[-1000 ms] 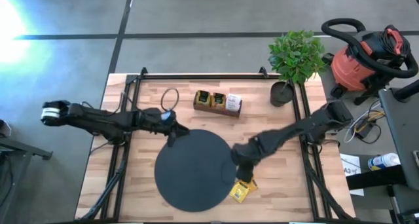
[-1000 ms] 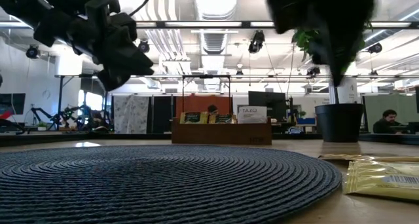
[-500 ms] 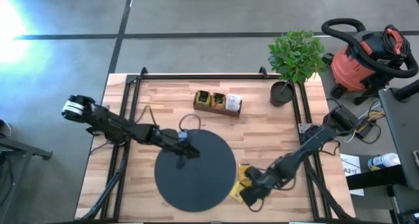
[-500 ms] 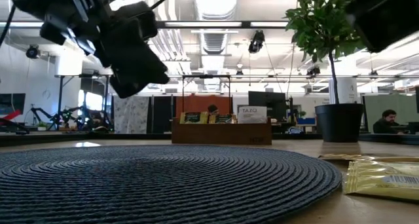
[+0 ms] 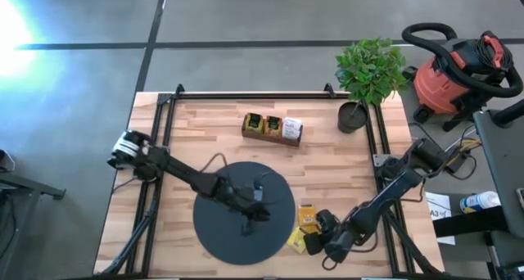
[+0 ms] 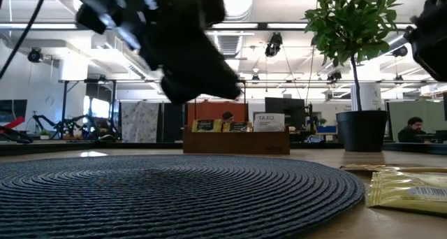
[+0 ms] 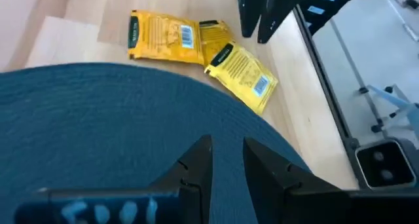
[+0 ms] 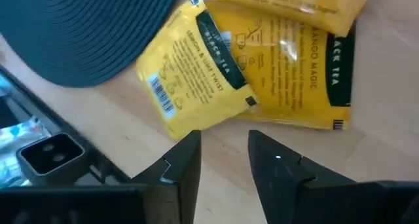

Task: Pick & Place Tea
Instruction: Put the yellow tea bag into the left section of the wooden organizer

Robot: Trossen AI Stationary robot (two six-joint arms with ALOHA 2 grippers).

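Observation:
Three yellow tea sachets with dark-green marks lie flat on the wood just off the black disc's (image 5: 241, 210) near-right rim: one (image 5: 307, 215), one (image 5: 296, 241), and one half under them. The left wrist view shows them (image 7: 241, 73) (image 7: 163, 35), and so does the right wrist view (image 8: 196, 70) (image 8: 294, 60). My left gripper (image 5: 260, 217) (image 7: 226, 149) hovers over the disc's right half, narrowly open, pointing toward the sachets. My right gripper (image 5: 316, 245) (image 8: 222, 142) is open, low, just near-right of the sachets and touching none. In the low view one sachet (image 6: 408, 190) lies at the right.
A brown wooden tray (image 5: 273, 127) holding tea boxes stands at the table's far middle, also visible in the low view (image 6: 236, 138). A potted plant (image 5: 354, 115) stands at the far right corner. Black frame rails (image 5: 381, 173) run along both sides. A red vacuum (image 5: 454, 75) sits off the table.
My left gripper has swept from the disc's far-left rim across the disc toward the near right, nearing the sachets. My right gripper has moved from above the disc's right rim toward the table's near edge, past the sachets, and lower.

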